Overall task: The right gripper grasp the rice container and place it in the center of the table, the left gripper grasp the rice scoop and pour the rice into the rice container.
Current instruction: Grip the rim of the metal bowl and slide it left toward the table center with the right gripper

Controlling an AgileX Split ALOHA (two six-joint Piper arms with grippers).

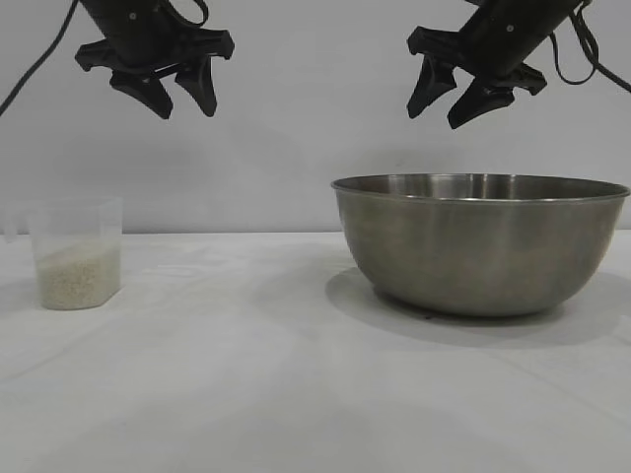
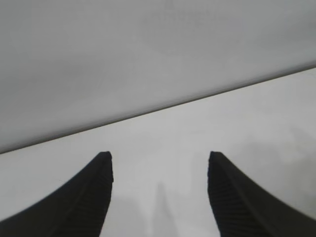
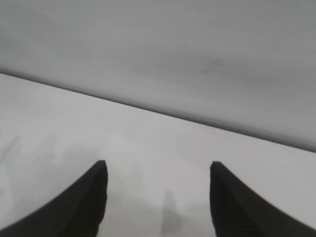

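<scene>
The rice container (image 1: 480, 241), a large steel bowl, stands on the white table (image 1: 246, 384) at the right. The rice scoop (image 1: 76, 251), a small clear plastic cup, stands at the far left with rice (image 1: 77, 278) filling its lower part. My left gripper (image 1: 185, 109) hangs open and empty high above the table, to the right of the scoop. My right gripper (image 1: 436, 116) hangs open and empty high above the bowl's left rim. Each wrist view shows only its own open gripper, left (image 2: 160, 158) and right (image 3: 158, 165), over bare table; the bowl and scoop are out of both views.
A plain grey wall (image 1: 296, 128) rises behind the table's far edge. Bare table surface lies between the scoop and the bowl and in front of both.
</scene>
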